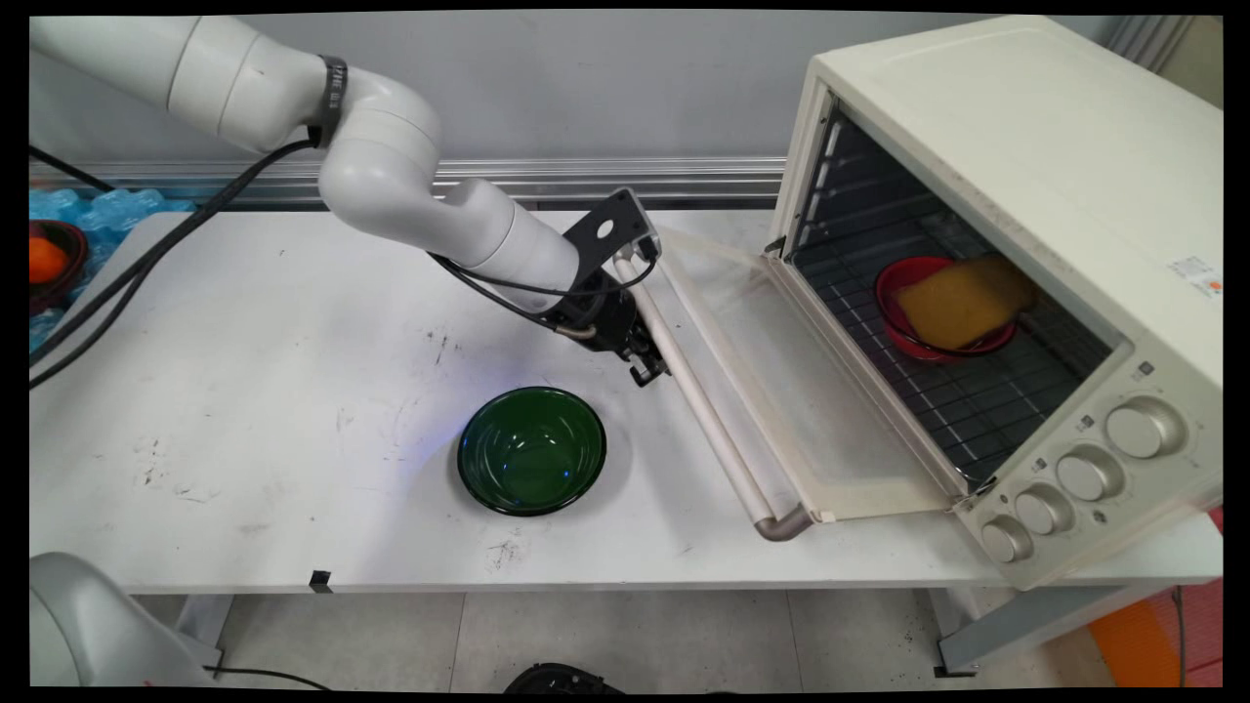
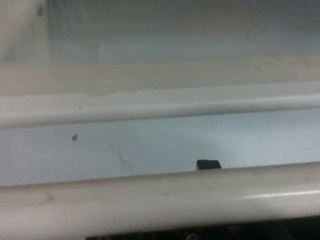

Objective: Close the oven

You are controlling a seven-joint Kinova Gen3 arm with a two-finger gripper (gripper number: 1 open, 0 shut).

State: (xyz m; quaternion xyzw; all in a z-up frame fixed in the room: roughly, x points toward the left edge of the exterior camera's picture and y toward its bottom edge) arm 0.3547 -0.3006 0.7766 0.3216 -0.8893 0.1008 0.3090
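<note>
**benchwatcher:** Where's the gripper parked in this one?

**toast_rig:** It's found right at the handle bar of the oven door, roughly a third of the way down from the bar's far end. The door is dropped partly open and tilted up over the white table. In the hand view the bar is stretched straight across the bottom of the shot, with only one small black fingertip poking up past it. So whether the bar's actually clamped can't be told (the linkage is hidden behind the bar).

**benchwatcher:** And inside the toaster oven?

**toast_rig:** A red bowl is seated on the wire rack, and something yellow-orange like a sponge is laid across it, tilted, with one end sticking out over the rim toward the back. Four knobs are lined up on the front panel.

**benchwatcher:** Anything else on the table?

**toast_rig:** A dark green bowl is set upright near the front, just left of the door's handle and a bit below the gripper, not touched by either. Far left, a dark bowl with something orange in it is seen at the table's edge.
</note>
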